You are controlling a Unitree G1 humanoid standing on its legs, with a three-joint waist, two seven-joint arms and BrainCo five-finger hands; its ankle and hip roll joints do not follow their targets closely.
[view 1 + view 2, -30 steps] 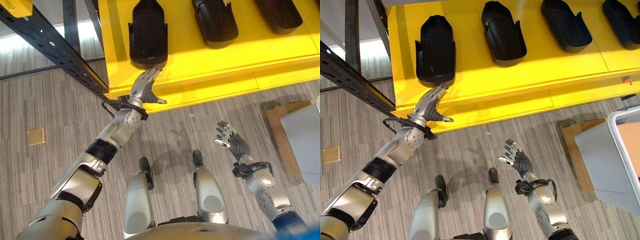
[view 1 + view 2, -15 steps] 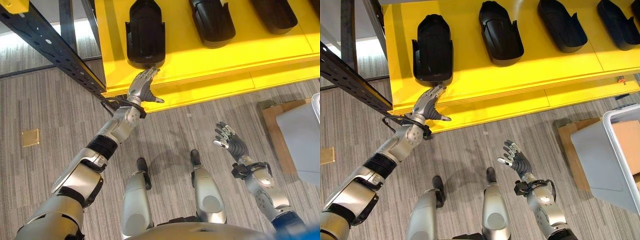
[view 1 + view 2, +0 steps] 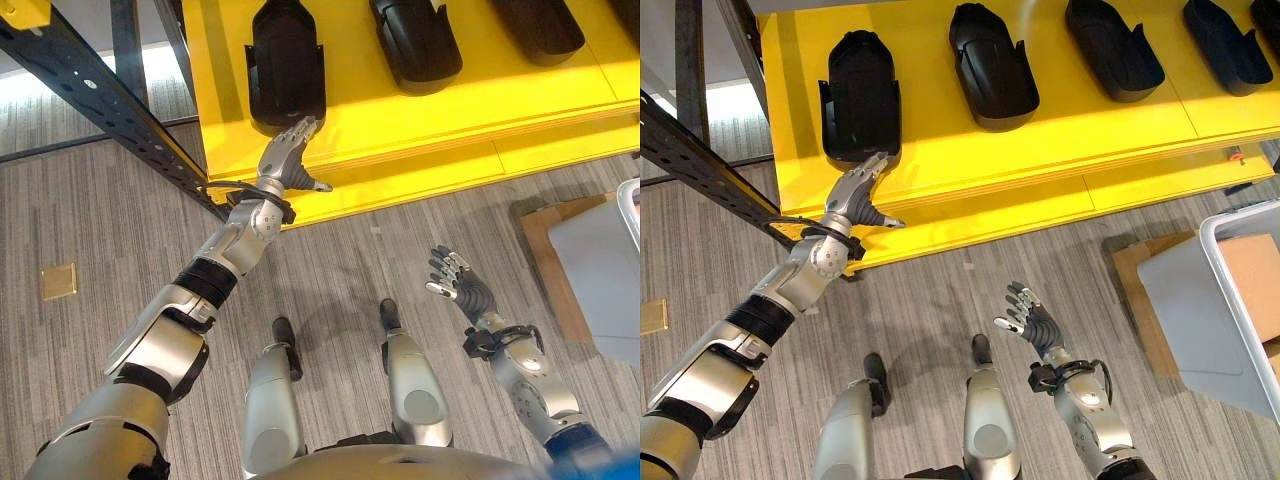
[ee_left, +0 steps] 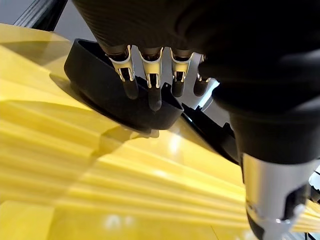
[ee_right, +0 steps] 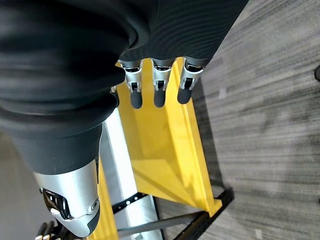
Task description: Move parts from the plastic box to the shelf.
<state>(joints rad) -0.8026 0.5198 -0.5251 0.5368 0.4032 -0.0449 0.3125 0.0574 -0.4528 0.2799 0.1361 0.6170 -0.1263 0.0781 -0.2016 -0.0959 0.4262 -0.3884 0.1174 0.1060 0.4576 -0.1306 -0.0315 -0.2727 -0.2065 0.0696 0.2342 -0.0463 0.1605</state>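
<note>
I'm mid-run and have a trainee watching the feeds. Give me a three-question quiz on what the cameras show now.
1. True or false: the left robot hand has its fingers curled round the leftmost black part.
2. Which holds the row of black parts? A) the grey plastic box B) the yellow shelf C) the floor
3. Fill in: the right robot hand hangs open above the ______.

Key:
1. False. Its fingers are straight, their tips at the near end of the part.
2. B
3. floor, holding nothing.
</note>
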